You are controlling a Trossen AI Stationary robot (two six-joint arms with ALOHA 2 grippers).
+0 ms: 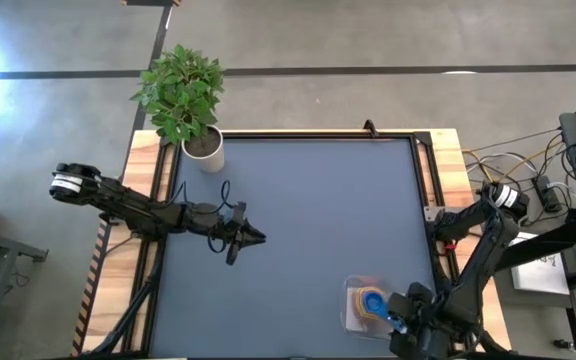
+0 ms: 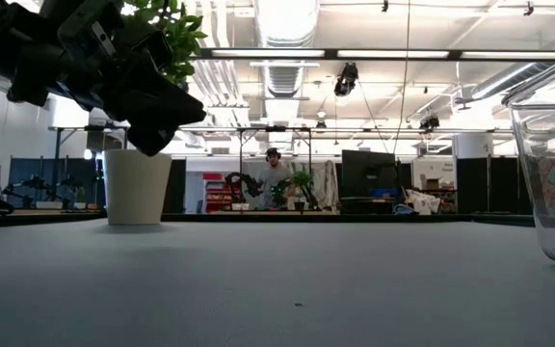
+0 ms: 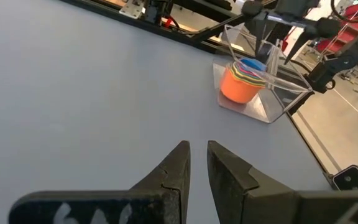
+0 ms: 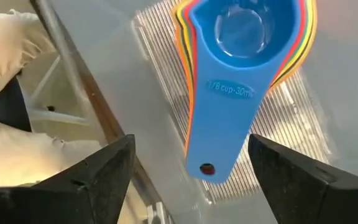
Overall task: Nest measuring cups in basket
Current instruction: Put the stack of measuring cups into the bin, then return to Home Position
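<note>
A wide workshop with ceiling lights, screens and a distant person stretches behind the dark grey counter (image 1: 298, 230), which sits in a wooden frame. A leafy green plant in a white pot (image 1: 204, 150) stands at one far corner, well away from both arms.

The left claw (image 1: 251, 237) hangs above the counter's middle with its fingers nearly together and nothing between them, the basket well ahead of it. The deep clear plastic rectangular basket (image 3: 272, 99) sits at the counter's near right edge, directly beneath the right claw (image 4: 191, 165). That claw is spread wide but closing, grasping nothing. Inside the basket the stack of coloured round plastic measuring cups (image 3: 244, 78) looks fully nested, the large orange cup (image 3: 236, 87) outermost and the small blue cup (image 4: 238, 46) on top, its flat handle lying between the right claw's fingers.

The main risk, as I judge it, is the grasp: a finger could catch the blue handle or the basket's thin wall, tipping the stack or dragging the light basket off the nearby edge.
</note>
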